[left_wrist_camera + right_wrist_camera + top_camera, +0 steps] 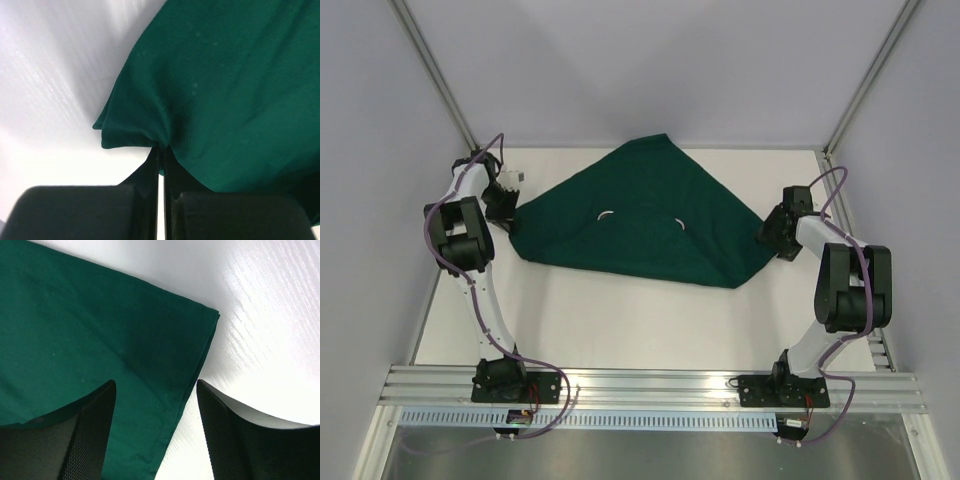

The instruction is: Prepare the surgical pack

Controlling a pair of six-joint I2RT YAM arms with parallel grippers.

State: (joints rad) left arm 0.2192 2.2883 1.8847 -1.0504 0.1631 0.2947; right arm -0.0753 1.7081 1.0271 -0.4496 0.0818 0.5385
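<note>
The dark green cloth point(640, 215) lies folded into a rough triangle on the white table, with two small white curved marks showing on its middle. The steel tray, instruments and gauze are hidden. My left gripper point(508, 212) is shut on the cloth's left corner; in the left wrist view the cloth point(225, 90) bunches where my closed gripper point(161, 150) pinches it. My right gripper point(772, 238) is open at the cloth's right corner; in the right wrist view my gripper point(156, 395) straddles the folded cloth edge point(165, 370).
The white table point(620, 320) has grey walls at the back and both sides. A metal rail point(650, 385) runs along the near edge where the arm bases are bolted.
</note>
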